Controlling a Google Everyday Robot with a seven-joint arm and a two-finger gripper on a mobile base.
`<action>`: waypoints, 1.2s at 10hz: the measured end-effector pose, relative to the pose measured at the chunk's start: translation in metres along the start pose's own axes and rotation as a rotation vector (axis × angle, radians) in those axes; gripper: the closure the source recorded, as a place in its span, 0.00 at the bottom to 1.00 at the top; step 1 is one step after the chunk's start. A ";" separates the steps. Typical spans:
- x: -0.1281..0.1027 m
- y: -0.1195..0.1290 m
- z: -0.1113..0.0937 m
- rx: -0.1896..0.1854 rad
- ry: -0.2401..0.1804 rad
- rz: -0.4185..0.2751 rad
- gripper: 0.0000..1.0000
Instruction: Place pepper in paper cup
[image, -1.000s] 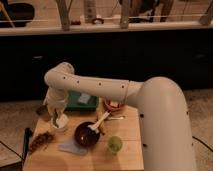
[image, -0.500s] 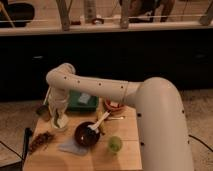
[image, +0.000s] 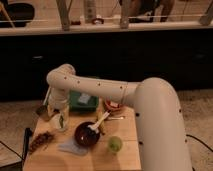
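Note:
My gripper (image: 59, 112) hangs from the white arm at the table's left side and points straight down. It is open and empty. The white paper cup (image: 60, 127) stands directly under the gripper, and the small green pepper is in the cup.
On the wooden table (image: 125, 159) stand a dark bowl with a white spoon (image: 87, 134), a light green cup (image: 115, 145), a green box (image: 82, 101) and a reddish dish (image: 114, 106). A brown dried clump (image: 42, 141) lies front left.
The gripper has opened. The gripper stays over the paper cup with the pepper in it.

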 end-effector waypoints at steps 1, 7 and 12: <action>-0.001 -0.001 0.001 -0.002 -0.001 -0.002 0.20; -0.008 -0.001 0.004 0.000 -0.001 -0.005 0.20; -0.010 -0.002 0.000 0.010 0.001 -0.020 0.20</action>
